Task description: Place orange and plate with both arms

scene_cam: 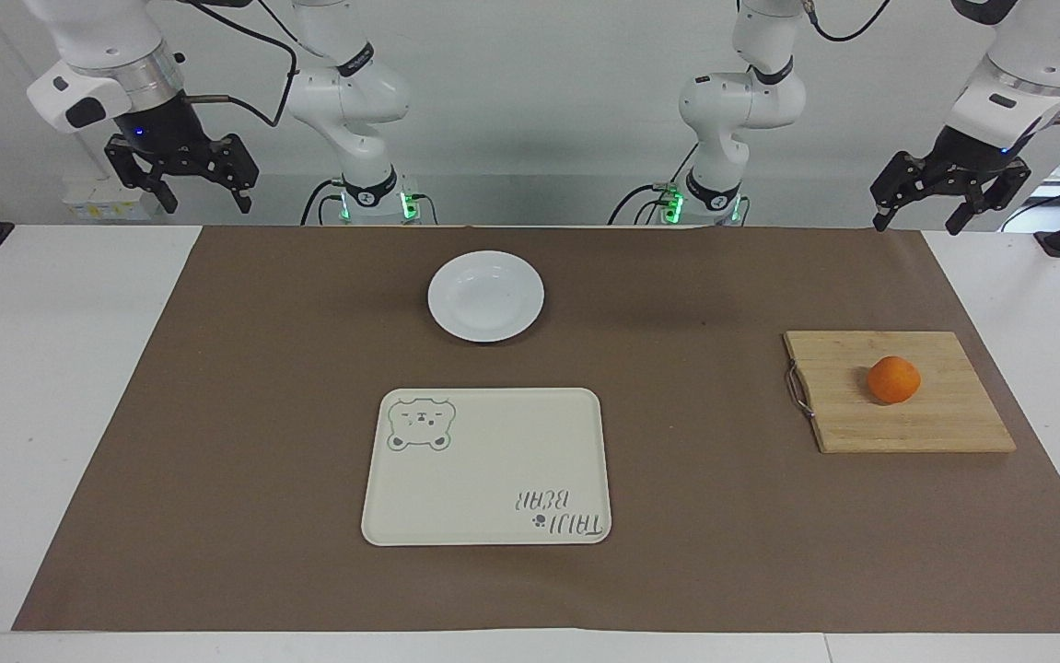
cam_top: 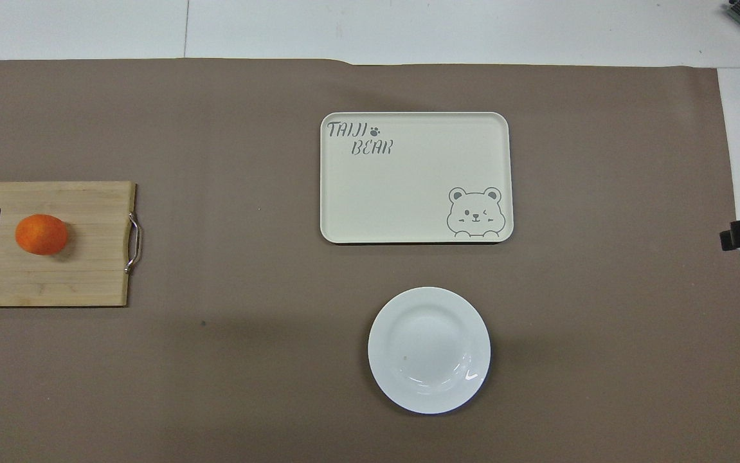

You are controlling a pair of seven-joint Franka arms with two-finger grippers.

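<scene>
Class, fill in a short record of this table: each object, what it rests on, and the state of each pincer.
orange: on wooden cutting board, toward left arm's end
plate: on brown mat, empty, nearer the robots than tray
tray: bear-print, empty
left pincer: open, raised, holding nothing
right pincer: open, raised, holding nothing

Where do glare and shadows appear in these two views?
Overhead view: small bright highlights sit on the plate near its rim; the orange casts a soft shadow onto the cutting board. Facing view: faint, diffuse shadows lie on the brown mat beside the plate.
</scene>
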